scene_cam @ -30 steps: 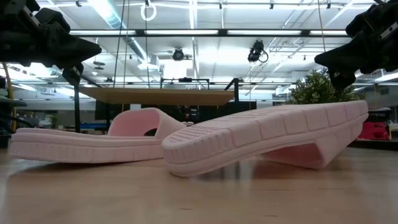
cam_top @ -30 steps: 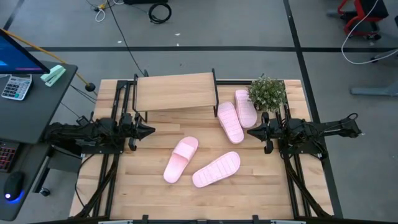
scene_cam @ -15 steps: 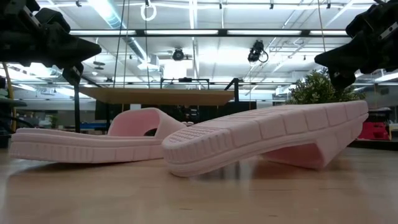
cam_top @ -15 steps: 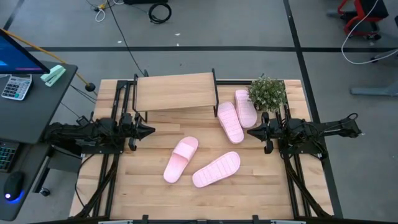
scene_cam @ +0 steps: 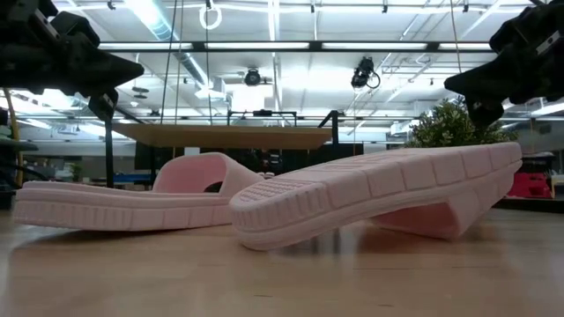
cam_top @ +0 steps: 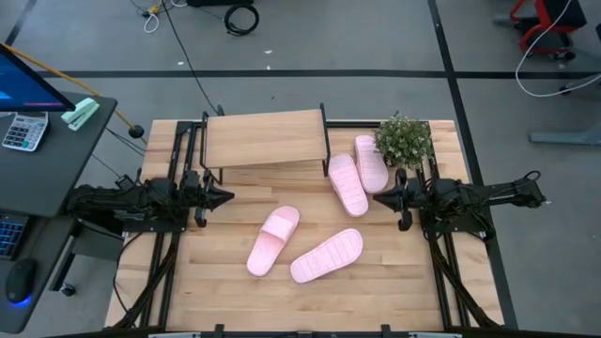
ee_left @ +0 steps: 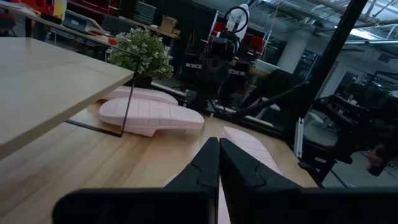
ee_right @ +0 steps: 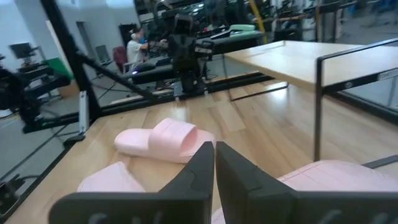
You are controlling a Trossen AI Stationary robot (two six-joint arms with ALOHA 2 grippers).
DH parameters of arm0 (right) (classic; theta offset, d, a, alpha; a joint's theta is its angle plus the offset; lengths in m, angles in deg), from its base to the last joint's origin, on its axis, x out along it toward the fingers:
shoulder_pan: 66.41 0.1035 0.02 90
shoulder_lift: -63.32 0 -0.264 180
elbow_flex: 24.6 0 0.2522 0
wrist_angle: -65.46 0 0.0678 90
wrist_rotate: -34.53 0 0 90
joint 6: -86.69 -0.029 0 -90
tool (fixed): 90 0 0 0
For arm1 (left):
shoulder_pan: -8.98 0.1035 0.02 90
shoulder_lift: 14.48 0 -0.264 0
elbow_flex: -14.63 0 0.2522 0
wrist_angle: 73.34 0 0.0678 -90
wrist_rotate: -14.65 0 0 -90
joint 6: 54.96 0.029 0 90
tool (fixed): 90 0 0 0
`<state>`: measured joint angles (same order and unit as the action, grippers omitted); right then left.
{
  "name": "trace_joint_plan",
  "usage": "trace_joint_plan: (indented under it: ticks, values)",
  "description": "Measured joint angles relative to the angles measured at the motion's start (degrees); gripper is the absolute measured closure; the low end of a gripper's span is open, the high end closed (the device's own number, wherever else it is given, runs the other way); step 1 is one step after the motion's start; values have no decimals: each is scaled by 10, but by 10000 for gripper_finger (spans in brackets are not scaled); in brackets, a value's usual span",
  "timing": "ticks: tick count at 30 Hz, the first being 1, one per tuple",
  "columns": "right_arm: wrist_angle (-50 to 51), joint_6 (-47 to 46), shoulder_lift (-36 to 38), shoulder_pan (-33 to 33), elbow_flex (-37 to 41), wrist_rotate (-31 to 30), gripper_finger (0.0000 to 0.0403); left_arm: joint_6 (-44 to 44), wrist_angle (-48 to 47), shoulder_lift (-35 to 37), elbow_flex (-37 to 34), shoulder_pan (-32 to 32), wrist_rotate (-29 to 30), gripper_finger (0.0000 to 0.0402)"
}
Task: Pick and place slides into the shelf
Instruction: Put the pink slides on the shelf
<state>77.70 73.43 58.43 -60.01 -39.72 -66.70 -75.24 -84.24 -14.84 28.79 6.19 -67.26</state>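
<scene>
Barely anything's moving btwn then & now. The left gripper (ee_left: 217, 144), hanging over the table's left side, is squeezing its fingers (ee_left: 202, 163) the last sliver together, so the tips are now meeting w/ no gap. Too slight to catch from overhead or from table level; the arm itself isn't shifting. Only other thing: the keyboard (cam_top: 5, 235) at the edge of the desk (cam_top: 56, 150) off to the left is looking darker, its reddish glow fading, tho it's tiny & half cut off, so can't be sure.
</scene>
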Motion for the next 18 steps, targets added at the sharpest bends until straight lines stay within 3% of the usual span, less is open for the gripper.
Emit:
trace_joint_plan:
  ticks: [6, 12, 18]
  values:
    - [-71, -7, 0, -1, 0, -25, 380, -1, 0, 0, 0, 0, 14, 384]
    - [-113, -107, 0, -11, 0, -35, 380, -9, 6, 0, 0, 0, 22, 386]
    - [-182, -88, -13, -11, -5, -54, 380, -10, 35, 0, 0, 0, 22, 391]
